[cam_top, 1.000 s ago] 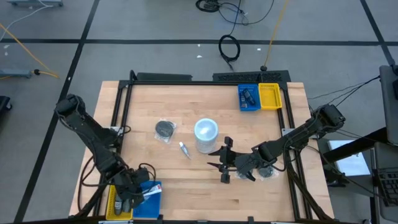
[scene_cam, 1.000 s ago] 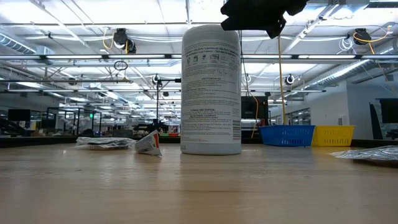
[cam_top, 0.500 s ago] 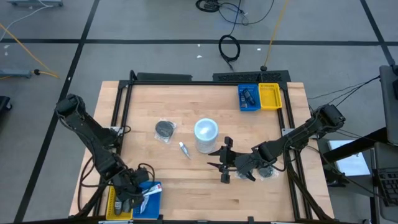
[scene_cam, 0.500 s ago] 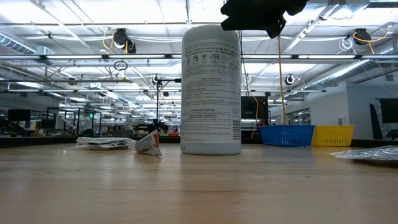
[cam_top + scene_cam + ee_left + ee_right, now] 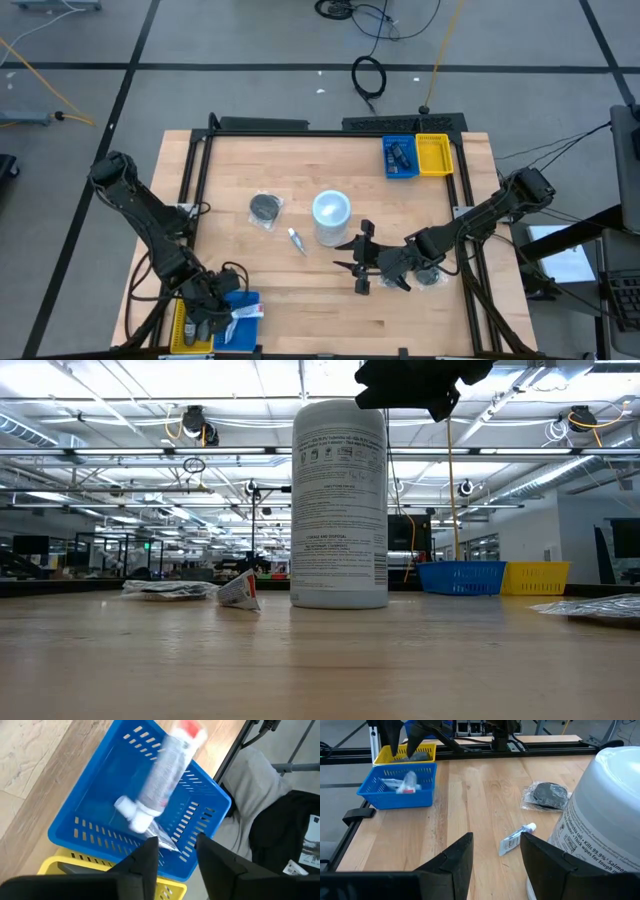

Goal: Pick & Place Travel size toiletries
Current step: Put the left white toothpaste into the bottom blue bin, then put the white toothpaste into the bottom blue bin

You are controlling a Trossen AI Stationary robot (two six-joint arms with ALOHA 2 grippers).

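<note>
While blurred, tube (image 5: 162,775) overlies blue tray (image 5: 95,795).

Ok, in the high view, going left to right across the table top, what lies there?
Dark disc in its wrapper → small tube → white cylinder → right gripper → blue tray → yellow tray.

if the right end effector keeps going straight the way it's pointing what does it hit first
Probably the small white tube lying on the wooden table, straight ahead of the open right end effector. Depth is hard to judge; it might pass above the tube.
</note>
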